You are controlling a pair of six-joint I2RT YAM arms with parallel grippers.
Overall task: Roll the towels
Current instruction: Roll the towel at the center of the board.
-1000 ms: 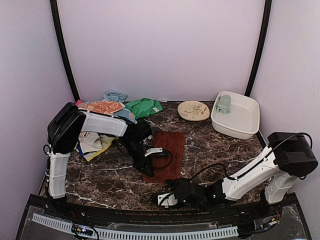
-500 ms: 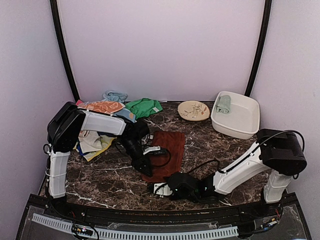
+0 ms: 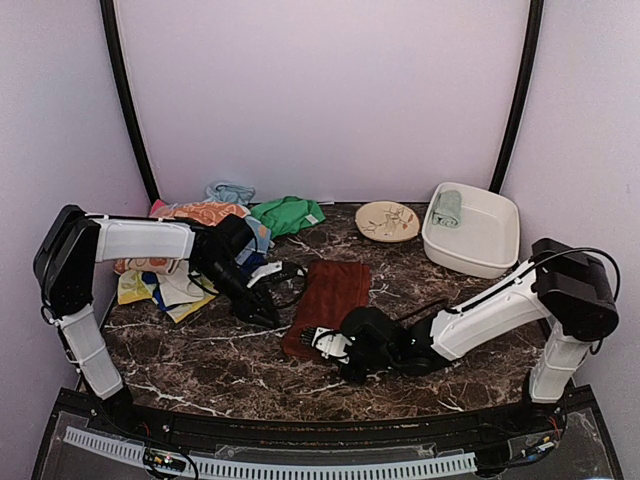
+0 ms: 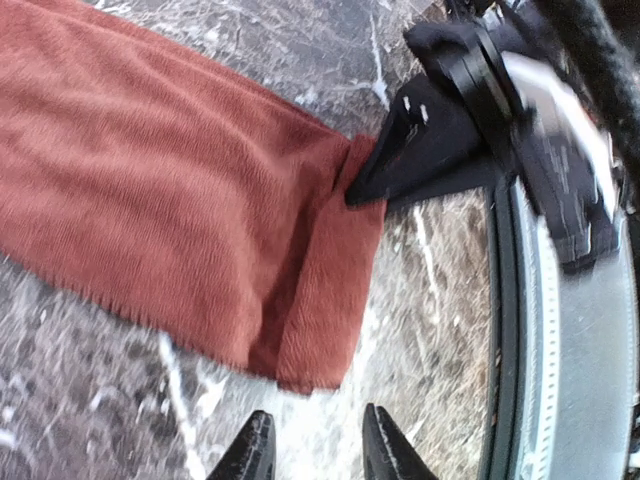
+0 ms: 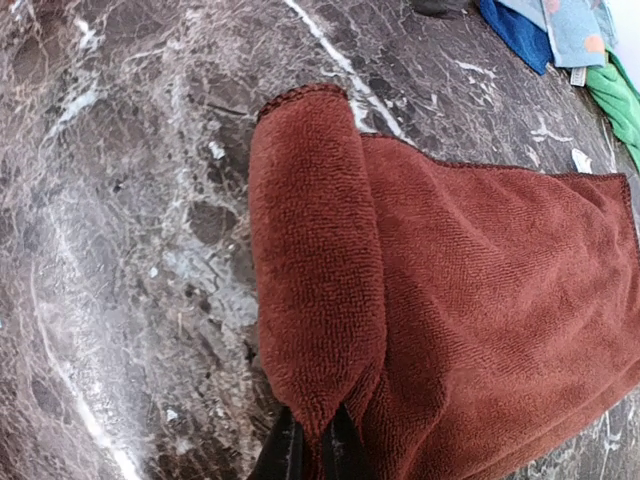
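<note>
Your right gripper [image 5: 305,452] is clamped on the maroon towel [image 3: 333,295] at mid-table, its jaws pressed together on one end of the near edge, which is turned over into a single thick fold. The rest of that towel lies flat on the table [image 3: 200,350], running toward the back wall. Your left gripper [image 4: 318,455] hovers over bare marble just off the left corner of the folded edge, jaws a little apart with nothing between them, not touching the cloth. A mint towel [image 3: 447,208] sits rolled in the tub [image 3: 490,262] at the back right, with a plate [image 3: 387,220] just beside the tub. The pile [image 3: 200,250] of loose towels lies at the back left, under your left arm.
</note>
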